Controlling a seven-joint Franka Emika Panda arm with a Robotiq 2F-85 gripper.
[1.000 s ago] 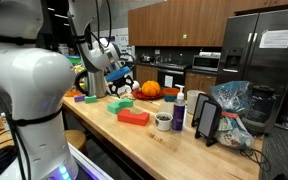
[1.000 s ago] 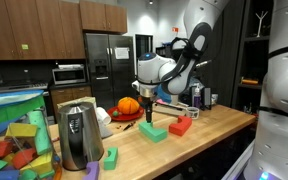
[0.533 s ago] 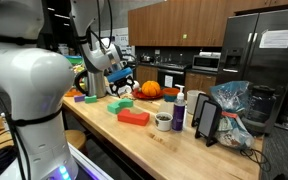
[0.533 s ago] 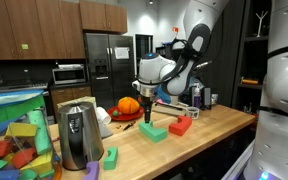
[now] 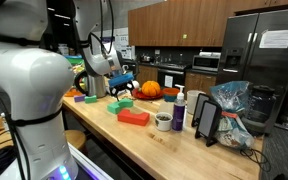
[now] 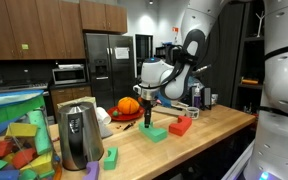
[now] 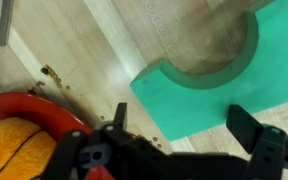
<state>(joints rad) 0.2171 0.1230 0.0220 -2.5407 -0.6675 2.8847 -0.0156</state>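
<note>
My gripper is open and empty. It hangs just above a green block with a half-round cutout on the wooden counter. In both exterior views the gripper is over the green block. A red block lies beside the green one. An orange pumpkin in a red bowl sits close by and also shows in both exterior views.
A steel kettle and a pile of coloured blocks stand at one end of the counter. A small cup, a bottle, a dark stand and a plastic bag stand at the other end. A small green block lies near the counter edge.
The arm has shifted slightly, moving the gripper a little down towards the green block. The blocks have not moved.
</note>
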